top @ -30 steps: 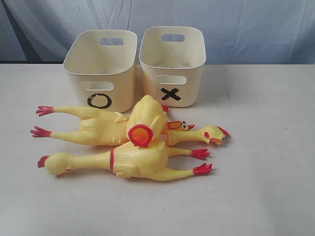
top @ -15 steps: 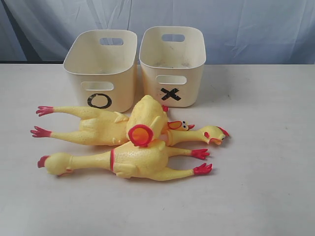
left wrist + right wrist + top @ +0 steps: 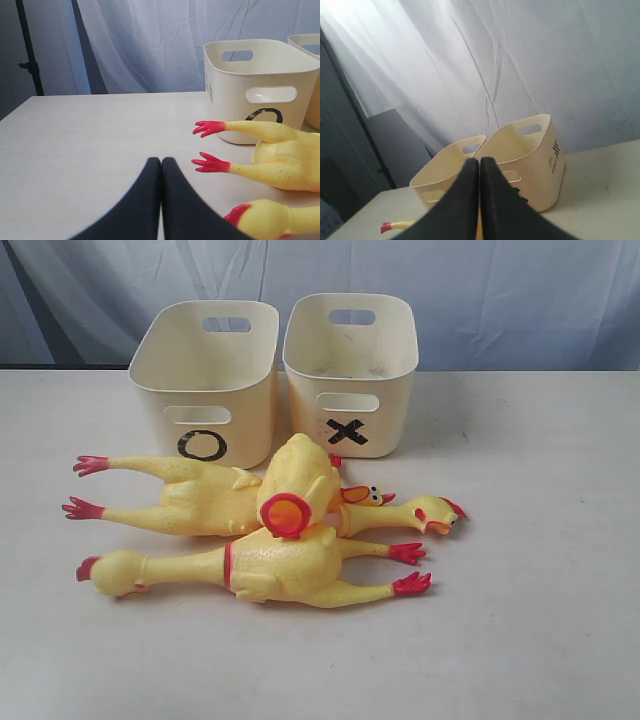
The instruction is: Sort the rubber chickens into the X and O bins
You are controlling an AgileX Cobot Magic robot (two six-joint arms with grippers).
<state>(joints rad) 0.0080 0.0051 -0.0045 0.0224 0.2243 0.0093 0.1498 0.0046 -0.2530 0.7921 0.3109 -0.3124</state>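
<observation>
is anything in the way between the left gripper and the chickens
Nothing visible: only bare table lies between the shut left gripper and the rubber chickens.

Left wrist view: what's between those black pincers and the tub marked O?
In the left wrist view, the red feet of a rubber chicken lie between the shut left gripper and the O bin.

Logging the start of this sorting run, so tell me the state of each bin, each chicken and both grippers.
O bin: upright, nothing showing inside.
X bin: upright, nothing showing inside.
Rear big chicken: lying on the table, head pointing right.
Front big chicken: lying on the table, head pointing left.
Small chicken: resting on top of the two big ones.
Left gripper: shut, empty.
Right gripper: shut, empty.
</observation>
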